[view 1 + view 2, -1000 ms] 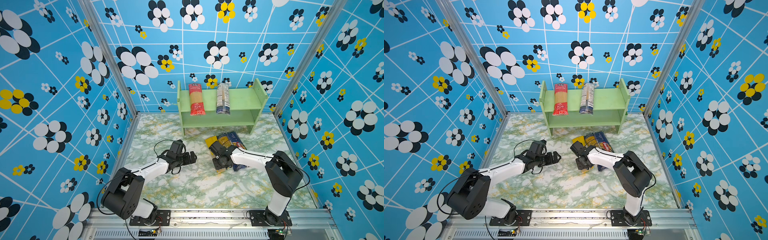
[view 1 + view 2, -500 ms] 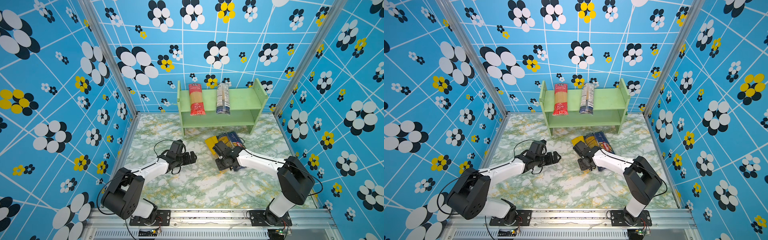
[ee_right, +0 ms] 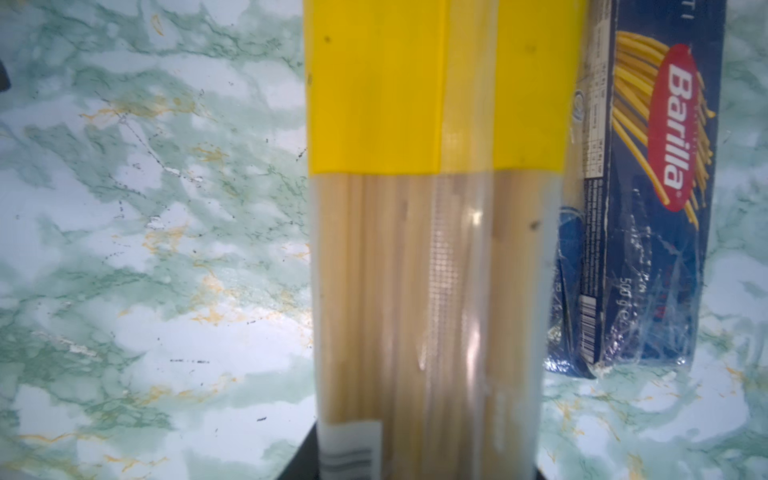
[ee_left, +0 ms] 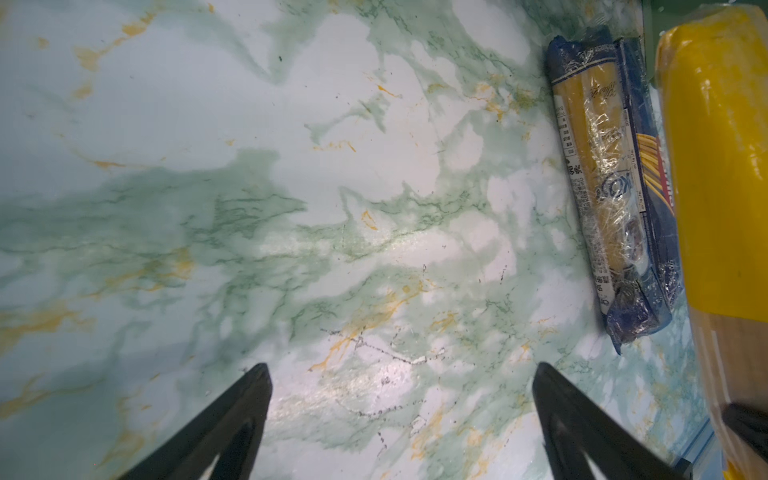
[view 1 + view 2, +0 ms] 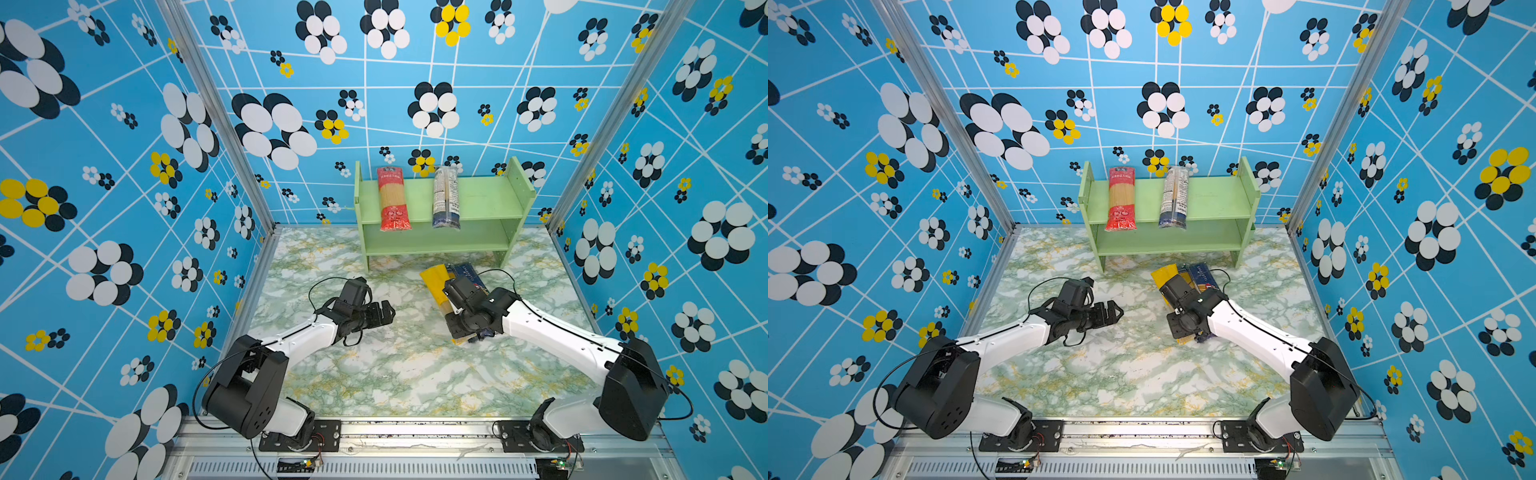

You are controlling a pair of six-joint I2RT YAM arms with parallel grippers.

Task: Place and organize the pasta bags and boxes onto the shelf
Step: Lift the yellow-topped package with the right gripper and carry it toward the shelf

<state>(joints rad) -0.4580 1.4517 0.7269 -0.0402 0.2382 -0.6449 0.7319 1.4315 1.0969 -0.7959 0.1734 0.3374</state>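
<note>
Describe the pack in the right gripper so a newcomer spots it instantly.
Find the green shelf; look at the marble table before its right half. There the right gripper holds a clear bag of pale spaghetti. Its plain yellow top sets it apart from the dark blue Barilla box and blue-ended bag beside it.

white arm links point(image 5: 552, 332), bulky black shoulder housings point(image 5: 245, 395), black wrists point(image 5: 478, 311), thin looping black cables point(image 5: 310, 293), screwed black base plates point(image 5: 328, 434)

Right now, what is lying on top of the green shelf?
Two spaghetti bags lie atop the shelf: a red-ended bag and a clear bag with a blue end, apart. Its top board hides the back of the lower level.
</note>
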